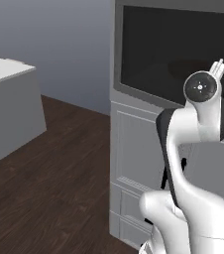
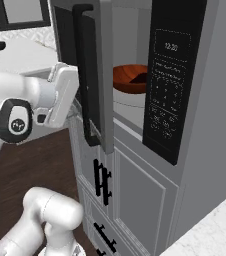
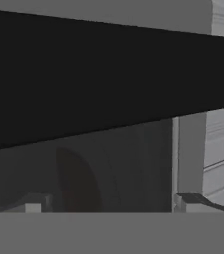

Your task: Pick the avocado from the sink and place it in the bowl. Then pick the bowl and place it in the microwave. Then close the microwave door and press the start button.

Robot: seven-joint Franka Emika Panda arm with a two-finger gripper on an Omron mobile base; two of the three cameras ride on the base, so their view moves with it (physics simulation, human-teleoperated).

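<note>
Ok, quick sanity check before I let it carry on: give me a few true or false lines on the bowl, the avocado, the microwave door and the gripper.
1. The bowl sits inside the microwave. True.
2. The microwave door is fully shut. False: it stands partly open, and the bowl shows through the gap in the right base view.
3. A dark item, probably the avocado, lies in the bowl. True.
4. The gripper is clamped on the bowl. False: its fingers are spread wide with nothing between them, close to the door's dark glass.
5. The door's handle is a dark vertical bar. True.
6. The keypad panel sits left of the door. False: it is to the right of the opening.
</note>
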